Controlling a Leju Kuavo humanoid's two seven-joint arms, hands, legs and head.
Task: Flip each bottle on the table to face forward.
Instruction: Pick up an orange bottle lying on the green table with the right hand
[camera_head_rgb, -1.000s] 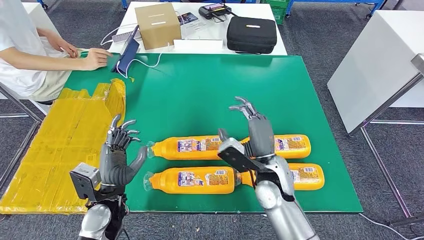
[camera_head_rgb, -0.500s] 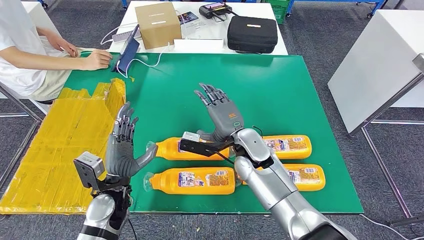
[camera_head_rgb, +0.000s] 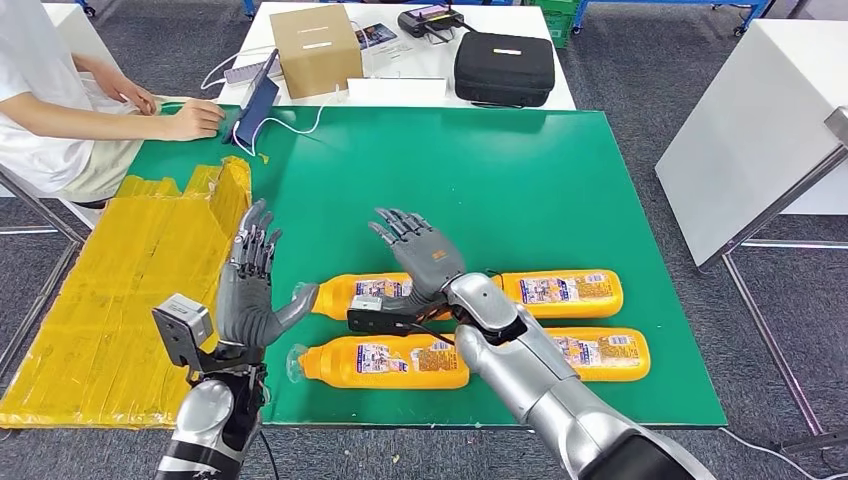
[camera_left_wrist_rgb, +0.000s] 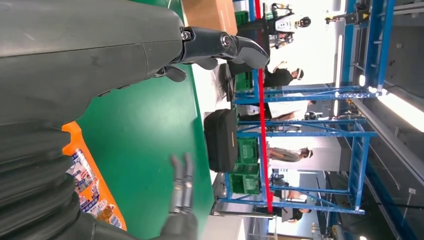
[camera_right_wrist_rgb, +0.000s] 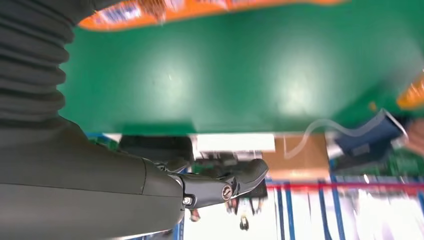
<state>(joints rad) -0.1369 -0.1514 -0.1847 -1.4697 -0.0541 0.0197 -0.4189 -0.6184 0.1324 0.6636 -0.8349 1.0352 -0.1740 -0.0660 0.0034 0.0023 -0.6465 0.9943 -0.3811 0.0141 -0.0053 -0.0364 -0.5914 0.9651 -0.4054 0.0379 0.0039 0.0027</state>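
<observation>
Right hand (camera_head_rgb: 425, 262) fingers spread, empty, above far-left orange bottle (camera_head_rgb: 365, 294). Left hand (camera_head_rgb: 248, 295) spread, empty. Advise: lower squarely, grip mid-body, roll label forward.

On the table (camera_head_rgb: 560, 190) in front of us lie four bottles in two rows, all on their sides with caps toward our left. The near-left bottle (camera_head_rgb: 385, 362) lies just before the far-left bottle (camera_head_rgb: 365, 293); to their right sit the near-right bottle (camera_head_rgb: 600, 352) and, behind it, the far-right bottle (camera_head_rgb: 560, 291). Our right hand (camera_head_rgb: 425, 262) is raised over the far-left bottle, and our left hand (camera_head_rgb: 250, 290) is up by the table's left edge, near the caps. Behind the table, a box (camera_head_rgb: 315, 50) stands left of a case (camera_head_rgb: 503, 68). A person (camera_head_rgb: 60, 110) sits at far left.
</observation>
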